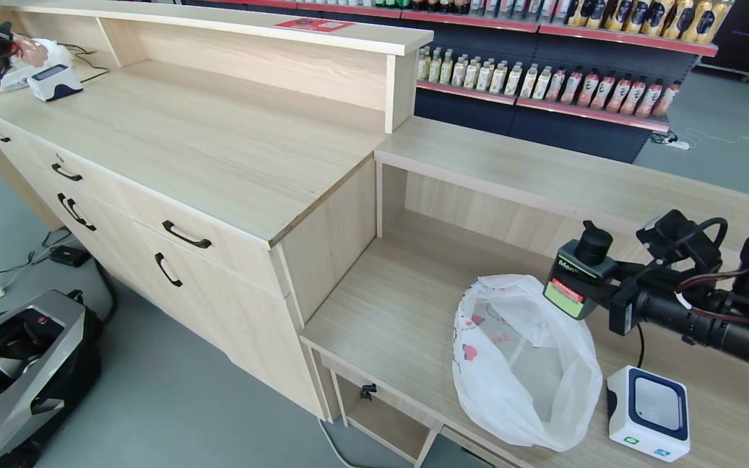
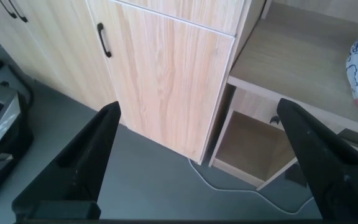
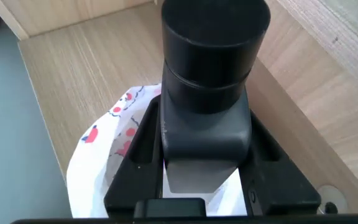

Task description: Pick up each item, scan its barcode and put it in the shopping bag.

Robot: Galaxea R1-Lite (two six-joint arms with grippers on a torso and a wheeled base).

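- Right gripper [image 1: 602, 287]: enters the head view from 3 o'clock. Its fingers are closed on the sides of a bottle [image 1: 579, 276], one dark finger [image 3: 135, 171] on each flank in the right wrist view.
- Bottle: dark grey body, black round cap, and a label with red and green bands. It is held off the surface, tilted, with the cap towards 12 o'clock in the head view. It sits at 1 o'clock from the shopping bag [image 1: 524, 364], over the bag's far rim.
- Shopping bag: thin white plastic with red prints. It lies slumped on the lower counter [image 1: 387, 312], its mouth open towards 5 o'clock.
- Scanner [image 1: 651, 403]: a white box with a dark-framed window facing up, on the lower counter at 4 o'clock from the bag and just beside it.
- Left gripper [image 2: 197, 168]: its two dark fingers [image 2: 82, 168] are spread wide with nothing between them. It hangs over the grey floor in front of a cabinet door [image 2: 166, 74].
- Upper counter [image 1: 186, 143]: pale wood with black-handled drawers. A second scanner [image 1: 54, 81] stands at its 10 o'clock corner.
- Store shelves [image 1: 543, 81]: rows of drink bottles at 1 o'clock, well apart from the bag.
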